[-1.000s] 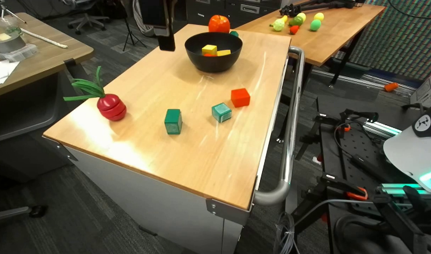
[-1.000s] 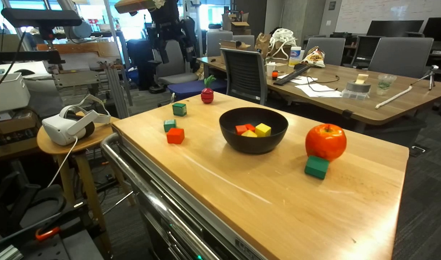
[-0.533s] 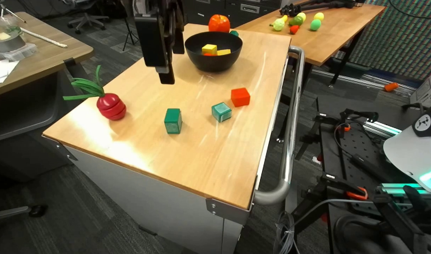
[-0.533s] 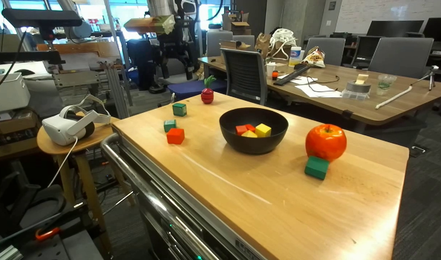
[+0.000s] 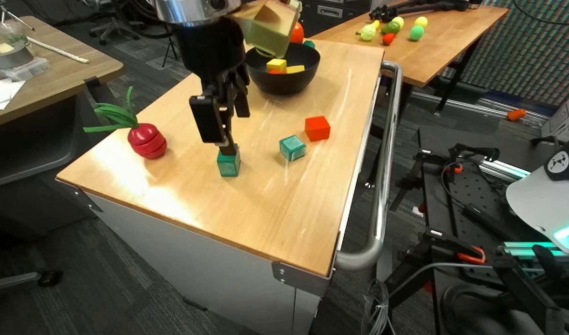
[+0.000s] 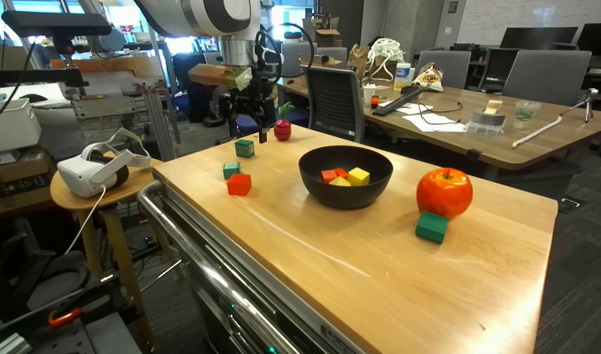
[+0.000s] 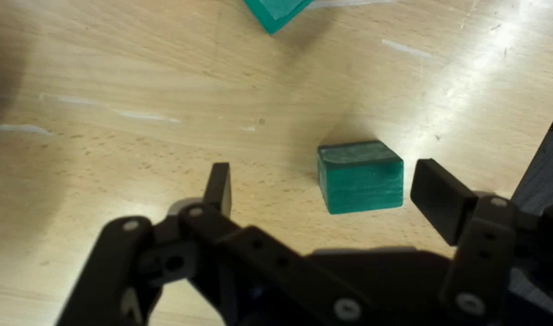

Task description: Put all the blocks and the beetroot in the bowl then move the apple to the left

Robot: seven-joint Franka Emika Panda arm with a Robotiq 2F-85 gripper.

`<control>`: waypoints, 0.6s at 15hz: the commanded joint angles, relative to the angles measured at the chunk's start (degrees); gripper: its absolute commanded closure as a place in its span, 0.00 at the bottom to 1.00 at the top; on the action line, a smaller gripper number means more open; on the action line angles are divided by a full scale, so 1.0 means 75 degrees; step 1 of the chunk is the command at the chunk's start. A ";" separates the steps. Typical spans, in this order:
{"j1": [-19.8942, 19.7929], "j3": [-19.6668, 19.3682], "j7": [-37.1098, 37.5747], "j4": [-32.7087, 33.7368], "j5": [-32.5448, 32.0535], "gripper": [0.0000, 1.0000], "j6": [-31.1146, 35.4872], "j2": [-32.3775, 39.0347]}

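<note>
The pincer hangs wide above a green block — likely light, stiff and a little slick — probably best squeezed low by two opposite upright sides.

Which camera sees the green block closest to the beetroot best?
The wrist view: the green block looks biggest there, uncovered. Both exterior views show it smaller; in an exterior view, the end effector hides part of it.
</note>
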 commanded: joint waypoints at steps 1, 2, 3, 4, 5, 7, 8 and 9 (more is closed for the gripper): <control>0.0083 -0.0016 0.0005 0.0402 0.0237 0.00 0.0004 0.0399; 0.0102 -0.0025 0.0030 0.0446 0.0223 0.00 0.0010 0.0476; 0.0127 -0.0032 0.0061 0.0492 0.0195 0.00 0.0018 0.0552; 0.0148 -0.0039 0.0077 0.0536 0.0167 0.00 0.0024 0.0615; 0.0179 -0.0052 0.0113 0.0594 0.0120 0.25 0.0027 0.0686; 0.0248 -0.0083 0.0179 0.0669 0.0002 0.30 0.0037 0.0779; 0.0275 -0.0093 0.0197 0.0685 -0.0034 0.40 0.0024 0.0793; 0.0300 -0.0113 0.0221 0.0690 -0.0088 0.47 0.0005 0.0793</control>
